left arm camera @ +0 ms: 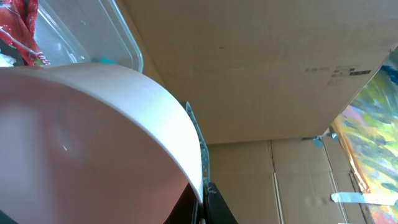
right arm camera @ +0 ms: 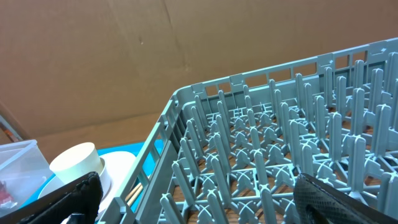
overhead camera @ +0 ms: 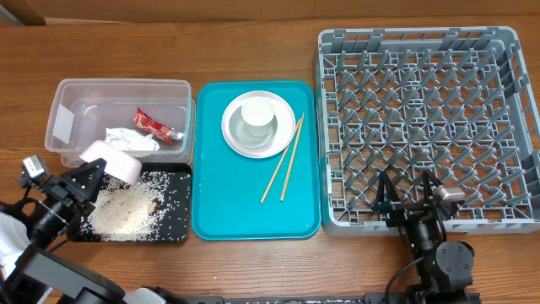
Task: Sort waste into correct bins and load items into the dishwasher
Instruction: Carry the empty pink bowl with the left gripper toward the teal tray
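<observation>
While left end effector [overhead camera: 88, 179] clamps the pink bowl [overhead camera: 114, 160] over the black tray [overhead camera: 177, 233] — tilt steeper, keep rim inboard.

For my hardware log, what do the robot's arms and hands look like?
The right arm is black, the left black and white. The right hand has two dark tapered fingers, a pale box beside them and black cables by a round joint. The left hand looks alike; white casing sits behind it.
</observation>
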`<action>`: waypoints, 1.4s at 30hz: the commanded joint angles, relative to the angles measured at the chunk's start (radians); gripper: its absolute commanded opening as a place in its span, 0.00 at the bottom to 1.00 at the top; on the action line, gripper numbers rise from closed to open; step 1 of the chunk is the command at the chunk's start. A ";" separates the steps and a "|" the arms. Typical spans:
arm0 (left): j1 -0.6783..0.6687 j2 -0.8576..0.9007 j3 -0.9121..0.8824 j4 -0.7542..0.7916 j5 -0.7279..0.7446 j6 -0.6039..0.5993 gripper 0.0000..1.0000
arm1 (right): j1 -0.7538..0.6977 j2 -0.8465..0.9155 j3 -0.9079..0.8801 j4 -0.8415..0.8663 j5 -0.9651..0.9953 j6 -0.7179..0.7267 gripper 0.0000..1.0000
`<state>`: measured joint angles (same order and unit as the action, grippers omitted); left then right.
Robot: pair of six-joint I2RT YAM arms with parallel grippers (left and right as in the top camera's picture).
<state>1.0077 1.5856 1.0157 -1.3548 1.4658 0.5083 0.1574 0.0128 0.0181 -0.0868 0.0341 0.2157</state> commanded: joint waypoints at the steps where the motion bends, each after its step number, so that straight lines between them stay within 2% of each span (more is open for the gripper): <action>1: -0.009 -0.015 -0.005 0.010 0.034 0.063 0.04 | -0.003 -0.007 -0.010 0.006 0.008 -0.006 1.00; 6: -0.009 -0.015 -0.003 -0.003 -0.028 0.045 0.04 | -0.003 -0.007 -0.010 0.006 0.008 -0.006 1.00; 11: -0.029 -0.016 0.042 -0.040 -0.122 -0.044 0.04 | -0.003 -0.007 -0.010 0.006 0.008 -0.006 1.00; 16: -0.122 -0.027 0.139 -0.063 -0.160 -0.082 0.04 | -0.003 -0.007 -0.010 0.006 0.008 -0.006 1.00; 21: -0.323 -0.033 0.243 0.019 -0.299 -0.294 0.04 | -0.003 -0.007 -0.010 0.006 0.008 -0.006 1.00; 25: -0.535 -0.037 0.294 0.162 -0.496 -0.545 0.04 | -0.003 -0.007 -0.010 0.006 0.008 -0.006 1.00; 29: -0.739 -0.037 0.303 0.289 -0.655 -0.717 0.04 | -0.003 -0.007 -0.010 0.008 0.030 -0.007 1.00; 33: -0.949 -0.037 0.303 0.359 -0.848 -0.833 0.04 | -0.003 -0.007 -0.010 0.010 0.050 -0.006 1.00; 39: -1.243 -0.037 0.303 0.364 -1.201 -0.945 0.04 | -0.003 -0.007 -0.010 0.017 0.055 -0.007 1.00; 42: -1.348 -0.037 0.303 0.362 -1.295 -0.982 0.04 | -0.003 -0.007 -0.010 0.019 0.057 -0.004 1.00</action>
<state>-0.2771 1.5684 1.3094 -0.9947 0.3721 -0.3908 0.1574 0.0128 0.0181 -0.0769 0.0715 0.2157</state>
